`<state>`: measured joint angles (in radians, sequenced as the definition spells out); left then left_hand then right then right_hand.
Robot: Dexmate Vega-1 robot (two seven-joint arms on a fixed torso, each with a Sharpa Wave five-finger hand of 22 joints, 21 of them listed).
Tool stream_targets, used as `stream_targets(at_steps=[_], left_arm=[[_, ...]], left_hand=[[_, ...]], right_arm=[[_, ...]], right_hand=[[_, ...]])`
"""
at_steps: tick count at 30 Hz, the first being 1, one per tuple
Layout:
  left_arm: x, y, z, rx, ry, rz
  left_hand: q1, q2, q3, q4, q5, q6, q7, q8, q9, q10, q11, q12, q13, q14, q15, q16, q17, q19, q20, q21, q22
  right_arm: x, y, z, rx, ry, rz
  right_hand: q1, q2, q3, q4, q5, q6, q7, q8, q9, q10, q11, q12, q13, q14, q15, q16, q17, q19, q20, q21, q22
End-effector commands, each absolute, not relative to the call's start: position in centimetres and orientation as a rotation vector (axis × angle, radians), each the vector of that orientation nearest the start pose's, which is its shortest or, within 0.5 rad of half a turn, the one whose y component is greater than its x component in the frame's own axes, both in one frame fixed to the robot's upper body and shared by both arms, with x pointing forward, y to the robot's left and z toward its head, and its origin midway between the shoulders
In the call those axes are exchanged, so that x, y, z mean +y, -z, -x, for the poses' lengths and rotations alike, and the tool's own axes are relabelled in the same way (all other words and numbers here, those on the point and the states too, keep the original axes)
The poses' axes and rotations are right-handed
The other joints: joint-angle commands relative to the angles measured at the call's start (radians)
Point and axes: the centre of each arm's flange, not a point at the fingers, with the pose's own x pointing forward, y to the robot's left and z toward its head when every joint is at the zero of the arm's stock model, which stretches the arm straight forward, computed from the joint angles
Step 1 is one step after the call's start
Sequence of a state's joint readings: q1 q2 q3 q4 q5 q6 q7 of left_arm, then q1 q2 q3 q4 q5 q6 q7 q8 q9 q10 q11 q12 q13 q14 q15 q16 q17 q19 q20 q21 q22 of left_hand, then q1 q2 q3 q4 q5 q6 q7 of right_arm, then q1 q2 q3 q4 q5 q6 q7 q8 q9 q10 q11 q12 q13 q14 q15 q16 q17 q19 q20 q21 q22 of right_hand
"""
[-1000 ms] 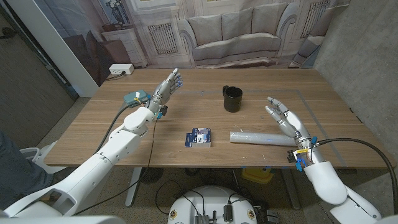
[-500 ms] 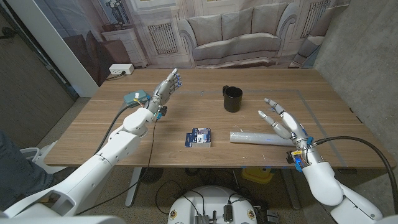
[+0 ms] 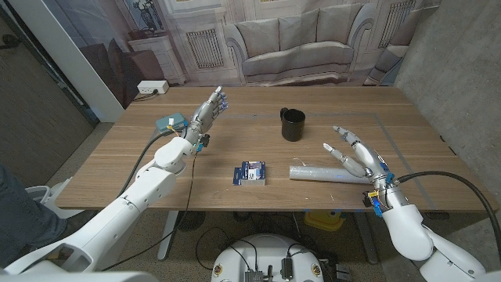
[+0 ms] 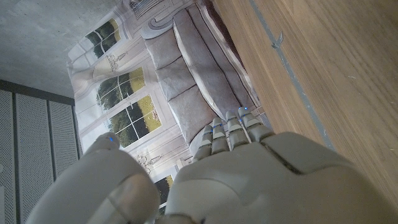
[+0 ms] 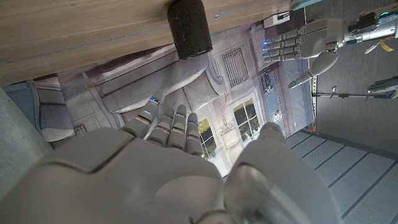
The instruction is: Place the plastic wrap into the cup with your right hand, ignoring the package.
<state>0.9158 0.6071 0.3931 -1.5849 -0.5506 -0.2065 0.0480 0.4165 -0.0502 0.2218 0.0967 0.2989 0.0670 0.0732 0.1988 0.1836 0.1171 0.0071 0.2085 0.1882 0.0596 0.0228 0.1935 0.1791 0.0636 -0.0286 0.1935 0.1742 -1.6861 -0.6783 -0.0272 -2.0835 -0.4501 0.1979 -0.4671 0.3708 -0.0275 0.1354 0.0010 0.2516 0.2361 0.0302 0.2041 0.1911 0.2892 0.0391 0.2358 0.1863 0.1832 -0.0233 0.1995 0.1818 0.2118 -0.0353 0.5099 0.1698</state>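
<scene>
Head view: your cup (image 3: 293, 124), black with a handle on its left, stands upright on the wooden table (image 3: 235, 149) right of centre and toward the far side; its inside is too dark for you to tell any contents. Your plastic wrap (image 3: 325, 172), a clear roll, lies on its side nearer the front edge, right of centre, well apart from the cup. A small blue and white package (image 3: 251, 173) lies to the left of the roll. A teal object (image 3: 171, 122) sits at the far left beside your left arm. Your right hand (image 3: 360, 159) hovers at the roll's right end with fingers spread, holding nothing; you cannot tell whether it touches the roll. Your left hand (image 3: 210, 108) is raised over the far left of the table, fingers extended, holding nothing. Left wrist view: your left hand (image 4: 236, 174) shows its palm, fingers straight, over bare table. Right wrist view: your right hand (image 5: 155, 162) shows fingers extended and empty, with the cup (image 5: 189, 28) beyond them and your left hand (image 5: 305, 43) farther off.
</scene>
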Motion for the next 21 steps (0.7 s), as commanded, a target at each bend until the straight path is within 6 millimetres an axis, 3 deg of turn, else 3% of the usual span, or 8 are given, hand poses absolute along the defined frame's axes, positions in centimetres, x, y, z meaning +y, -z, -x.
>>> stream_targets(at_steps=[1,11,21], left_arm=[[24.84,0.1,-60.65,-0.656,0.281,-0.113],[24.82,-0.19,-60.98,-0.654,0.282,-0.114],[24.94,-0.58,-61.37,-0.657,0.282,-0.111]], left_hand=[[0.008,0.001,-0.001,0.0,-0.003,0.01,0.003,0.001,0.004,0.004,0.003,-0.002,0.004,0.011,-0.001,-0.004,0.004,0.004,0.006,0.005,0.004],[0.009,0.002,-0.003,0.001,-0.004,0.01,0.001,0.0,0.004,0.004,0.002,-0.003,0.004,0.011,-0.002,-0.004,0.004,0.003,0.006,0.005,0.004],[0.01,0.003,-0.006,0.001,-0.005,0.01,0.002,0.0,0.004,0.005,0.002,-0.003,0.004,0.011,-0.001,-0.005,0.004,0.004,0.007,0.005,0.004]], right_arm=[[-27.53,12.18,-42.43,-0.816,0.184,1.001],[-26.94,12.65,-42.58,-0.774,0.223,1.101],[-26.92,12.55,-42.7,-0.759,0.255,1.175]], right_hand=[[0.009,-0.003,0.001,-0.007,0.007,0.003,-0.007,0.003,0.003,0.003,-0.006,-0.001,0.002,0.003,-0.007,0.0,0.002,0.01,-0.047,-0.003,0.003],[0.024,-0.005,0.003,-0.016,0.012,0.007,-0.01,0.003,0.003,0.007,-0.006,-0.001,0.002,0.004,-0.011,-0.002,0.001,0.012,-0.048,-0.01,0.003],[0.065,-0.006,0.014,-0.042,0.024,0.019,-0.019,0.007,0.004,0.018,-0.012,0.001,0.003,0.016,-0.017,-0.001,0.0,0.022,-0.05,-0.021,0.003]])
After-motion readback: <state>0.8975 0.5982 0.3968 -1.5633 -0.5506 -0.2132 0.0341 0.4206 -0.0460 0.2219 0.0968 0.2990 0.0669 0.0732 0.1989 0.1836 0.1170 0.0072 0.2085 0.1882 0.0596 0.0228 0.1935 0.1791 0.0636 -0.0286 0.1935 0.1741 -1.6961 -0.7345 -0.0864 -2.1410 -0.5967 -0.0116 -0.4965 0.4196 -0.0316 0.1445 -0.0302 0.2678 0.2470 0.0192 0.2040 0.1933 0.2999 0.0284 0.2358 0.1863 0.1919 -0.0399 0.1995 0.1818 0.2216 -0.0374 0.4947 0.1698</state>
